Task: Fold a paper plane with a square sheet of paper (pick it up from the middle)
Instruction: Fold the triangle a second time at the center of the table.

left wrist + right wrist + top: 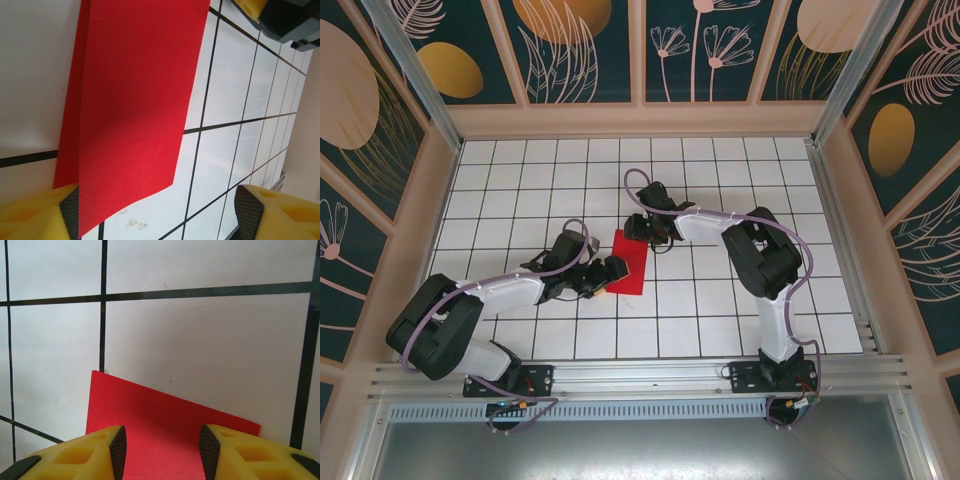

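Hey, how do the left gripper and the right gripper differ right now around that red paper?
The left gripper has its jaws spread wide; the right gripper shows a narrower gap. The left gripper sits at the near left edge of the red paper; the right gripper sits at its far end. Both have yellow fingers with dark pads, and both are down low at the paper.

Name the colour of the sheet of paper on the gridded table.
Bright red, plain and matte. The sheet of paper shows best in the left wrist view.
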Robot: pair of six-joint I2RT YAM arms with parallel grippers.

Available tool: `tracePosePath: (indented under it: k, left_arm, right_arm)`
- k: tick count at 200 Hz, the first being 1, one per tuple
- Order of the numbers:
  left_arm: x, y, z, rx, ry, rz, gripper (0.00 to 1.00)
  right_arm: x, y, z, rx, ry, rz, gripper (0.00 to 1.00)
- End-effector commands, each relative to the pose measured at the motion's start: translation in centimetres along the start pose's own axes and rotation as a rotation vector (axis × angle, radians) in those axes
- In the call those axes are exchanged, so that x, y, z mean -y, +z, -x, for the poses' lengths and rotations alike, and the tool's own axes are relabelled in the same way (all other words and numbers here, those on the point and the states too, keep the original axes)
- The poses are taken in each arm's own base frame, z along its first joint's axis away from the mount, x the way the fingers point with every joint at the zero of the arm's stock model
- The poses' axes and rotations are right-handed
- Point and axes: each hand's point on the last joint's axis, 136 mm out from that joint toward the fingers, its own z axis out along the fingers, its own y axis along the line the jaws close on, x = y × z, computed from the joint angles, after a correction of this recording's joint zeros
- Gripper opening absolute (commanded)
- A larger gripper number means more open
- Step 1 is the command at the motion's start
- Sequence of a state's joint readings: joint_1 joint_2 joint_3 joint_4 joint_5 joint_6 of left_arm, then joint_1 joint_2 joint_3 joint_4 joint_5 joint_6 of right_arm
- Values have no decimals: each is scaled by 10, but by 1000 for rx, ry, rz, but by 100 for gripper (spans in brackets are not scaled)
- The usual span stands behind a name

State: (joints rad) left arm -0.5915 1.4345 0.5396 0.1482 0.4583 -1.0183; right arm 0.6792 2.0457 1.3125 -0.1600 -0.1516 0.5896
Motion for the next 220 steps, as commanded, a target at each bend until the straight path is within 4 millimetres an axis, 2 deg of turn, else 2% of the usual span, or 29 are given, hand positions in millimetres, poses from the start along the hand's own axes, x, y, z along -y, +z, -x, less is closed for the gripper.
tracePosePath:
  k: [1,41,80,102,123,155,170,189,220]
  left_arm:
    - [19,0,4,4,16,-66,73]
    - [7,2,-2,0,0,-57,65]
    - [2,5,-4,-5,-2,-52,63]
    - [1,7,-4,-13,-1,-52,58]
    - [1,7,-3,-10,-1,-50,56]
    - [3,8,-3,-10,1,-54,54]
    - [3,8,-2,-11,2,-55,53]
    - [6,7,-2,-8,6,-63,50]
    - [15,5,-2,-13,18,-103,45]
  right_arm:
    - [16,10,-20,-63,12,-26,47]
    - [8,4,-17,-59,3,9,43]
    - [-26,-33,4,5,-34,113,43]
    - [-28,-44,3,15,-12,124,43]
    - [-18,-44,-9,-1,26,96,43]
    - [-15,-38,-24,-44,48,116,41]
    - [-16,-34,-30,-67,49,130,37]
    - [-16,-27,-37,-99,55,140,28]
    - [-9,-18,-46,-124,68,125,24]
